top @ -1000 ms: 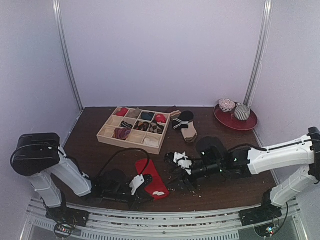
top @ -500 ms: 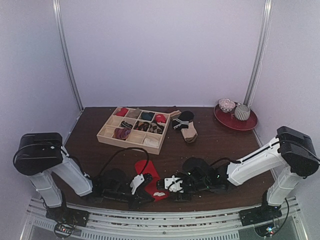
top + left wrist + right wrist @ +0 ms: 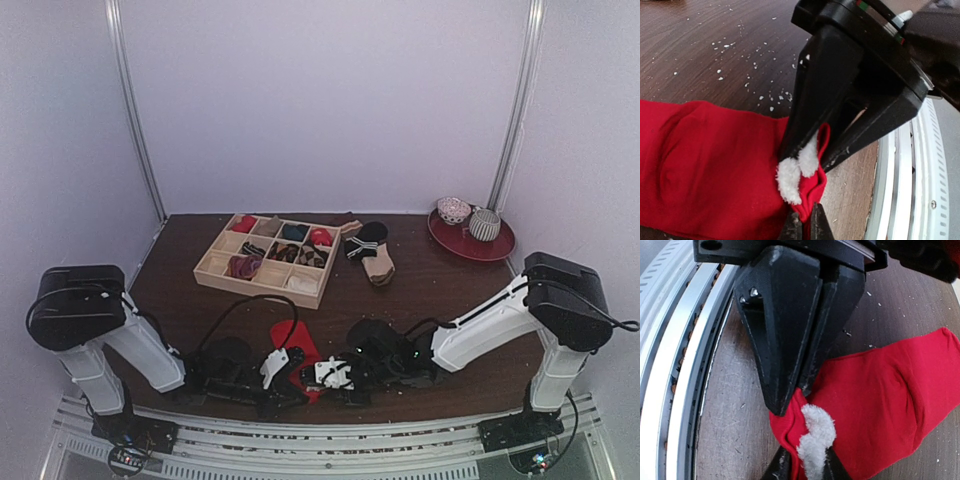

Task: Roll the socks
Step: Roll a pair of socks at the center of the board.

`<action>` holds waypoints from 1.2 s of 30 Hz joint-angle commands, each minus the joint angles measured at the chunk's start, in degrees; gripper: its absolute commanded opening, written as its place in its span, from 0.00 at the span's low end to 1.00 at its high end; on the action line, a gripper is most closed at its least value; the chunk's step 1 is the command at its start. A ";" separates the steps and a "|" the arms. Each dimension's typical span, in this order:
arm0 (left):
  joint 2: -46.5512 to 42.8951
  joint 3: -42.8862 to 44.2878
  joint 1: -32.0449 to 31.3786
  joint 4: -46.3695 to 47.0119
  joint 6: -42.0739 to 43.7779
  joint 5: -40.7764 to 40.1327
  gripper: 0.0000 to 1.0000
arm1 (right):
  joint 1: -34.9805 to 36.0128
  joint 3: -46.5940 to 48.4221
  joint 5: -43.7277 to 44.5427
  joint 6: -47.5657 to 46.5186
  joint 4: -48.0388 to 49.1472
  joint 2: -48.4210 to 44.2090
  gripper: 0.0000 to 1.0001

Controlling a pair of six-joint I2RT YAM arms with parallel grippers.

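The red sock (image 3: 290, 338) lies on the desk (image 3: 440, 300) at the near edge, a little left of the middle, between my two arms. My left tool (image 3: 804, 226) is clenched on its near end, where the white fluffy trim (image 3: 815, 432) is. My right tool (image 3: 801, 467) is also closed on this same end, just beside the left one. The rest of the sock stretches toward the far side. The wooden box (image 3: 262, 255) stands far left, just beyond the sock's far end.
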 commanded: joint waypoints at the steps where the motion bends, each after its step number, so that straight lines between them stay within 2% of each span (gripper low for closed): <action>1: -1.16 -1.51 -0.25 -9.76 1.05 -0.10 0.00 | -0.90 2.95 -2.57 6.78 -6.26 0.68 0.15; 2: -3.14 -1.59 -0.24 -11.37 1.44 -1.55 0.01 | -1.29 3.38 -3.74 8.90 -7.95 0.37 0.14; 3: -5.51 -1.64 -0.25 -12.82 2.15 -3.15 0.11 | -1.59 3.84 -5.21 11.37 -10.09 0.05 0.14; 4: -8.48 -1.83 -0.25 -14.14 2.64 -4.72 0.17 | -2.30 4.47 -6.91 15.82 -11.90 -0.14 0.14; 6: -14.66 -2.47 -0.30 -16.15 3.96 -7.18 0.23 | -3.56 6.20 -11.20 21.83 -16.26 -0.11 0.10; 11: -27.02 -3.39 -1.45 -17.94 8.74 -11.05 0.37 | -6.01 11.06 -21.35 35.41 -25.39 3.60 0.09; 14: -25.76 -2.53 -2.14 -16.40 11.31 -10.18 0.42 | -6.85 13.49 -24.28 39.78 -27.45 7.06 0.10; 19: -16.01 -0.51 -2.62 -10.41 13.68 -7.79 0.44 | -8.67 17.54 -25.84 41.05 -30.28 12.17 0.12; 24: -9.28 0.98 -2.63 -6.17 14.16 -7.29 0.44 | -8.87 20.24 -26.74 38.79 -34.23 14.41 0.13; 29: -5.77 3.68 -2.64 -7.71 14.93 -7.96 0.43 | -8.82 20.44 -26.63 37.18 -36.01 14.09 0.13; 30: -5.25 3.93 -2.63 -7.74 14.90 -7.64 0.39 | -8.80 20.12 -26.65 37.12 -35.89 13.90 0.14; 33: -4.03 4.46 -2.63 -8.59 14.44 -6.99 0.10 | -8.87 19.41 -27.01 35.74 -35.56 13.24 0.15; 34: -3.93 4.50 -2.60 -9.29 14.00 -7.06 0.05 | -8.84 19.15 -27.06 34.86 -35.27 12.59 0.16; 36: -4.00 3.71 -2.63 -10.29 12.00 -7.91 0.02 | -8.87 17.96 -26.38 33.59 -33.84 10.25 0.21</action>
